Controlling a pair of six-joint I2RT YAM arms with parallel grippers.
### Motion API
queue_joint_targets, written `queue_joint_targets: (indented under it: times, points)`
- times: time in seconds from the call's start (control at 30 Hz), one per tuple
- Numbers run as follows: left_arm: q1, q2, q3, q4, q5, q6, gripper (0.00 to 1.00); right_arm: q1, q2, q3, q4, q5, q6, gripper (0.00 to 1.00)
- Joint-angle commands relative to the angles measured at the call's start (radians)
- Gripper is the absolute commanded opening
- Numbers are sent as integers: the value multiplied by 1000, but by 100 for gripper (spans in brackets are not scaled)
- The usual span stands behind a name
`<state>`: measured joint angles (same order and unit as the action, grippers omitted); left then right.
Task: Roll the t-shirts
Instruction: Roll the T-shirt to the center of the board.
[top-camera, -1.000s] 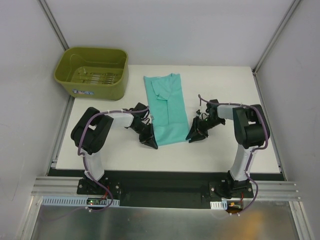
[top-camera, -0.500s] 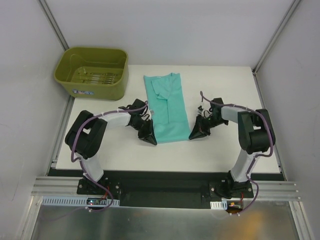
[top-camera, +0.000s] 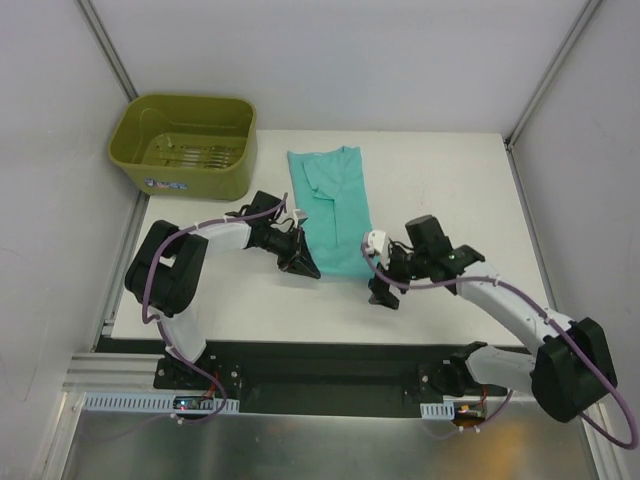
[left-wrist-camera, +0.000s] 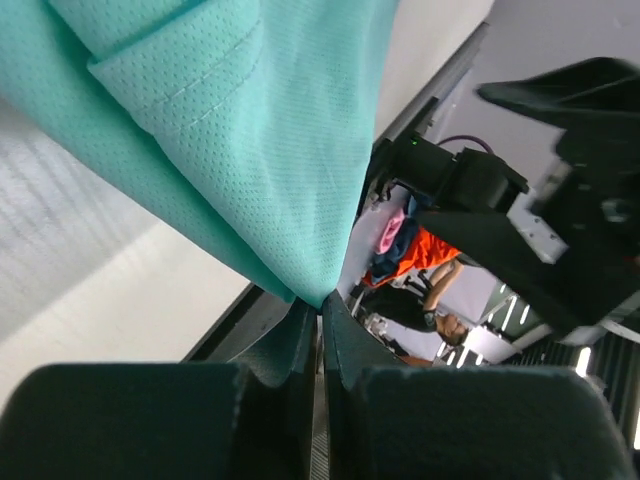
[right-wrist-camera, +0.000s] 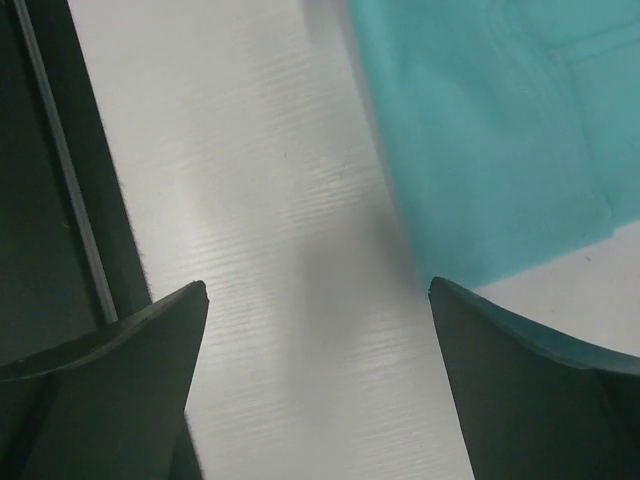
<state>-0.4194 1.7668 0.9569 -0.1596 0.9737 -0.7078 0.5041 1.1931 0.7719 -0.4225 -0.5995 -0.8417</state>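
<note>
Top external: we see the t-shirt (top-camera: 332, 205) folded into a long narrow strip on the white table (top-camera: 440, 180). It lies between the two arms, sleeve end far from the bases and hem end near them.
Left gripper: the left gripper (top-camera: 300, 264) is clenched on the near-left corner of the hem. In the left wrist view the teal cloth tapers to a point between its shut jaws and hangs up off the table there.
Why this hold: we judge that a pinch at the very corner gives control of the hem edge, where a roll along the strip would naturally begin.
Right gripper: the right gripper (top-camera: 384, 291) is released, its jaws spread wide and holding nothing. It hovers over bare table just beside the near-right corner. The right wrist view shows only table between the jaws, with the shirt's edge by one tip.
Why this place: we take it as lined up to seize the matching corner, so both ends of the hem can turn together.
Tub: the olive-green tub (top-camera: 185, 145) sits at the far-left corner, well apart from the shirt.
Progress: no roll is formed yet.
Risk: the fabric looks thin, and we expect a one-corner pull would skew the strip.
</note>
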Motion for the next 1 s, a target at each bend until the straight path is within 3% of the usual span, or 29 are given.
queue_joint_targets:
  times: [0.0,0.23,0.6,0.7,0.8,0.9,0.97]
  points:
    - [21,6,20,71,131,-59,0,129,-23,-115,221,220,-266,96]
    - [37,8,-24,196,207,-150,0,238,69,-160,453,392,-324,96]
    - [77,16,-56,232,249,-183,0,274,198,-154,576,417,-355,96]
    - [102,19,-63,232,253,-183,0,272,207,-157,585,397,-381,88]
    - [116,22,-72,232,261,-180,0,274,230,-151,591,388,-392,73]
    - [119,23,-81,233,267,-176,0,274,246,-143,588,386,-416,42]
    - [125,14,-90,232,269,-159,0,274,267,-131,584,383,-431,27]
